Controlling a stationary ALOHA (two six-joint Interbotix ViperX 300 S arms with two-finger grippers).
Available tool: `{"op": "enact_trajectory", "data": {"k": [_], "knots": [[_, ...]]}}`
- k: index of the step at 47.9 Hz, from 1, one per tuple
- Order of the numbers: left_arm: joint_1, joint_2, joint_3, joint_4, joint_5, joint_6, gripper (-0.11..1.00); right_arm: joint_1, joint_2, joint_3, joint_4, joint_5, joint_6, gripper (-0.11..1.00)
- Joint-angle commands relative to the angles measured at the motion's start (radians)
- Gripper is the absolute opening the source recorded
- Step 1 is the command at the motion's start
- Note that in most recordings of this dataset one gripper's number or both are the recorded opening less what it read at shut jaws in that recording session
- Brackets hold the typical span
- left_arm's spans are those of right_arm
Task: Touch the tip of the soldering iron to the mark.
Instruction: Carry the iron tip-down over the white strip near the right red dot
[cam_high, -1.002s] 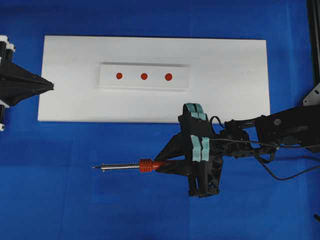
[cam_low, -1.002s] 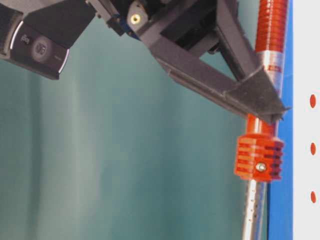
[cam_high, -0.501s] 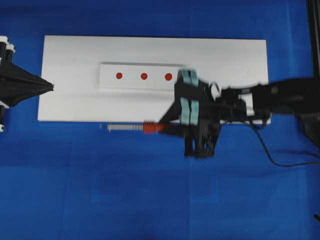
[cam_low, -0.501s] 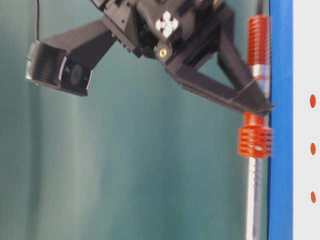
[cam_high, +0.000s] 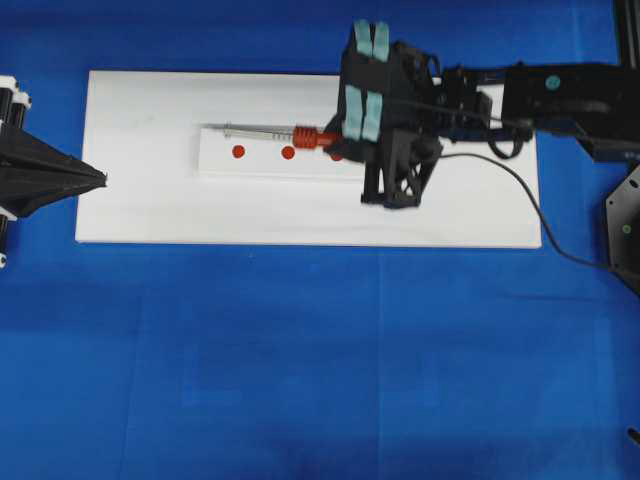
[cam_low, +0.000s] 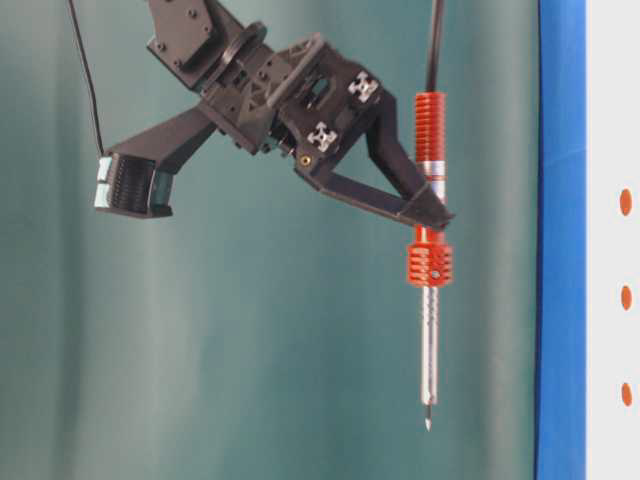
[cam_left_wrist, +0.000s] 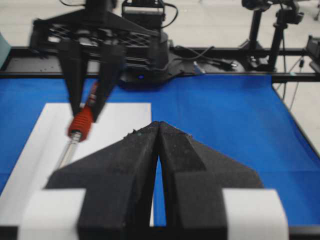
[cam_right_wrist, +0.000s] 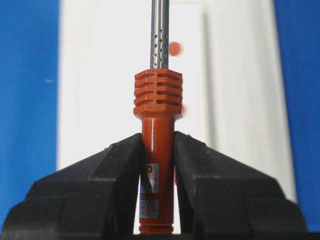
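- One iron (cam_high: 300, 137), held by the closed right gripper (cam_high: 333, 140).
- Three red marks (cam_high: 238, 152) are visible on one strip (cam_high: 215, 162).
- Left gripper (cam_left_wrist: 159, 131) closed, empty.

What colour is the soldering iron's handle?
Orange-red, clearest in the right wrist view: soldering iron.

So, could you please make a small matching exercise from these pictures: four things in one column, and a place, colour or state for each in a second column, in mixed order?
Things:
1. soldering iron
2. left claw
3. white board
4. cloth

States:
a. blue
b. shut, holds nothing
c. lies on the cloth
d. held in the right claw

Pairs: 1-d, 2-b, 3-c, 4-a
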Motion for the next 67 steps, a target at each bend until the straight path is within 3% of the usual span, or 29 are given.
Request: {"op": "enact_trajectory", "data": {"k": [1, 18, 39, 67], "knots": [[-0.005, 0.008, -0.011, 0.003, -0.009, 0.002, 0.00, -0.015, -0.031, -0.040, -0.018, 0.020, -0.002, 0.06], [-0.005, 0.006, -0.011, 0.002, -0.009, 0.002, 0.00, -0.026, -0.031, -0.046, -0.026, 0.052, -0.002, 0.06], [-0.005, 0.006, -0.011, 0.003, -0.012, 0.002, 0.00, -0.026, -0.031, -0.063, -0.044, 0.285, 0.008, 0.06], [-0.005, 0.009, -0.011, 0.002, -0.021, 0.002, 0.00, -0.026, -0.029, -0.067, -0.060, 0.287, 0.009, 0.06]]}}
